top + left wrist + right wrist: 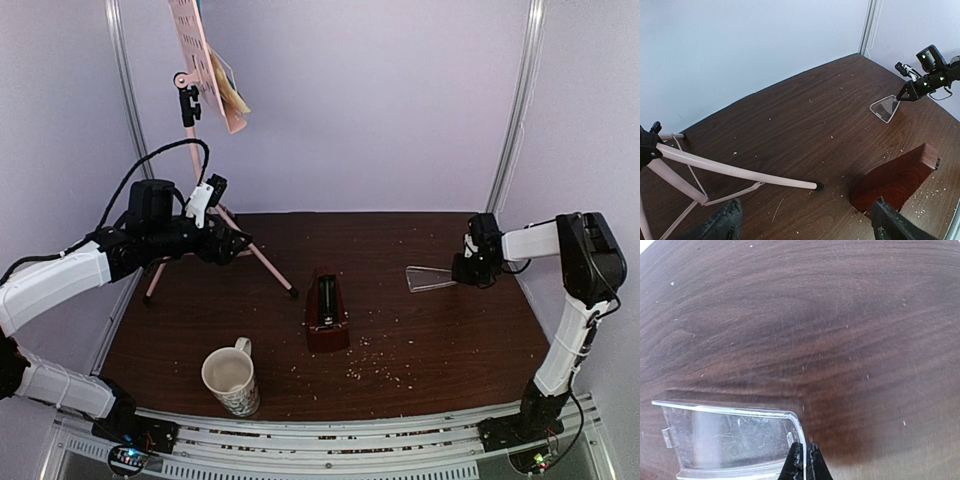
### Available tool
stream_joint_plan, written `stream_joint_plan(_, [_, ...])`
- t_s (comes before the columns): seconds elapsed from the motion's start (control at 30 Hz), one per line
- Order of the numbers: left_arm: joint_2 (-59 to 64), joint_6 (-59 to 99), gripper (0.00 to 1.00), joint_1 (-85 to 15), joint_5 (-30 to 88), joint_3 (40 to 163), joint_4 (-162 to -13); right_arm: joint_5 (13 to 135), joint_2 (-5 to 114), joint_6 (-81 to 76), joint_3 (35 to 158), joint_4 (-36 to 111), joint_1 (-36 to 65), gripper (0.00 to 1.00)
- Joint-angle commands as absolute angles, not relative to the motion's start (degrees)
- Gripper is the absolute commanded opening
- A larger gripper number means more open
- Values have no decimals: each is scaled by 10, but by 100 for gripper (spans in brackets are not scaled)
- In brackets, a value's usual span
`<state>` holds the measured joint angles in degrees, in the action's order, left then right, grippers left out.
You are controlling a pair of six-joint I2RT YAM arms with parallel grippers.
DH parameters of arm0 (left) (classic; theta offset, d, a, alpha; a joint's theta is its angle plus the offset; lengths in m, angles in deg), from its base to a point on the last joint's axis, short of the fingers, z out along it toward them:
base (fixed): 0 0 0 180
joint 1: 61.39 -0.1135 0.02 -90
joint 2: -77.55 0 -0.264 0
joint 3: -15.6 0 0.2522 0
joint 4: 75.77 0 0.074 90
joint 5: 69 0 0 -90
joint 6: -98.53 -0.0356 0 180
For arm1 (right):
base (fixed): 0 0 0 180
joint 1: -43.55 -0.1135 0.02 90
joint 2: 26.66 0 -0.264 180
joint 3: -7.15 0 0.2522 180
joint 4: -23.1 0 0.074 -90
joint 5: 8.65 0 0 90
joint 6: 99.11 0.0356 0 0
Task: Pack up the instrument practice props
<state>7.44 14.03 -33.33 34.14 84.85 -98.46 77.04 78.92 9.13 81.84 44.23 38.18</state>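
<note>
From above, you have the pink music stand (205,60) at 10 o'clock on the table (430,345). Its tripod legs are spread on the wood and its perforated desk is raised high against the back wall. The music sheets (232,92) sit on that desk, with yellow and blue edges showing. The metronome (326,312) stands upright near the middle, its dark front uncovered. The clear cover (428,278) lies flat at 3 o'clock, well apart from the metronome. A mug (232,380) stands at 7 o'clock, near the front edge. Your left gripper (235,243) hangs at 9 o'clock, just beside the stand's legs. Your right gripper (463,270) is low at the cover's right end.

From your left wrist, the left gripper (805,210) is spread wide. Its fingers (715,225) sit at 7 and 5 o'clock of the picture with only bare wood between them. The music stand (740,170) crosses with one leg at 8 o'clock. The metronome (895,177) is at 4 o'clock, near the right finger. At 2 o'clock the right gripper (902,95) touches a corner of the clear cover (884,107).

From your right wrist, the right gripper (803,462) is at 6 o'clock with its fingers pressed together. The thin rim of the clear cover (730,440) runs into the seam between them, so you have it pinched at that corner. The cover spreads toward 8 o'clock, resting on the table (840,340).
</note>
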Motion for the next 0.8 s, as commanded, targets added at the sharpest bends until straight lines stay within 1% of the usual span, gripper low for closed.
stream_joint_plan(0.0, [83, 123, 93, -337, 335, 845, -960, 765, 721, 104, 798, 456, 384, 0])
stream_joint_plan(0.13, [91, 116, 92, -337, 346, 848, -960, 757, 659, 124, 788, 463, 382, 0])
stream_joint_plan(0.27, [103, 118, 88, -315, 358, 859, -946, 754, 589, 140, 788, 485, 372, 0])
stream_joint_plan(0.37, [103, 106, 83, -254, 322, 881, -947, 752, 539, 153, 800, 512, 350, 0])
stream_joint_plan(0.53, [81, 61, 79, -106, 221, 921, -942, 760, 457, 193, 816, 526, 271, 0])
stream_joint_plan(0.63, [56, 55, 75, -54, 197, 926, -898, 766, 426, 218, 824, 516, 221, 0])
stream_joint_plan(0.77, [12, 26, 73, -8, 172, 937, -847, 767, 418, 239, 841, 508, 159, 0])
